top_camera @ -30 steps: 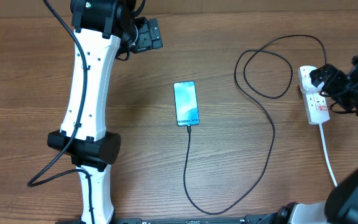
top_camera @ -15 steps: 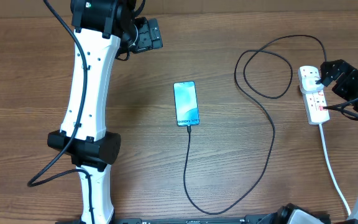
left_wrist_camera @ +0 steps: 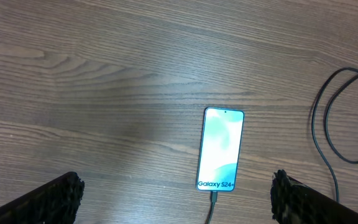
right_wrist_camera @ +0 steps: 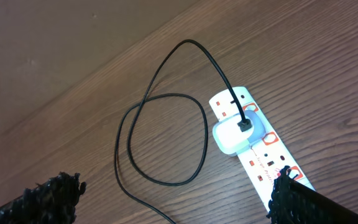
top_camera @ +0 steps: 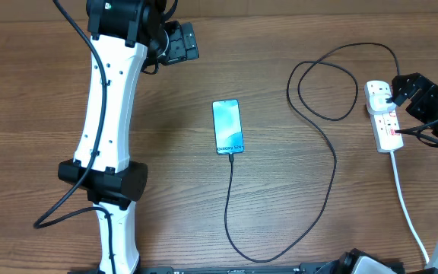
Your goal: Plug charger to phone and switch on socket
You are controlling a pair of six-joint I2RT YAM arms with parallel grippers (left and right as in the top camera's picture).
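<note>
Both my claws gape empty: left claw (left_wrist_camera: 176,182) over the table's far-left part, right claw (right_wrist_camera: 173,180) at the right edge. The socket (top_camera: 384,116) lies just left of my right claw, its long axis running far-to-near along that edge, so that arm is nearer its switches. One phone (top_camera: 228,127) mid-table, one charger (right_wrist_camera: 244,123) joining phone and socket, one socket.

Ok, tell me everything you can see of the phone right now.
The phone is a slim rectangular smartphone with black edges, lying flat and screen-up near the middle of the wooden table. Its glassy screen glows pale blue-white, with "Galaxy S24+" printed near the end facing the robot. The black charger cable meets that end and looks plugged in. Nothing else touches it.
</note>
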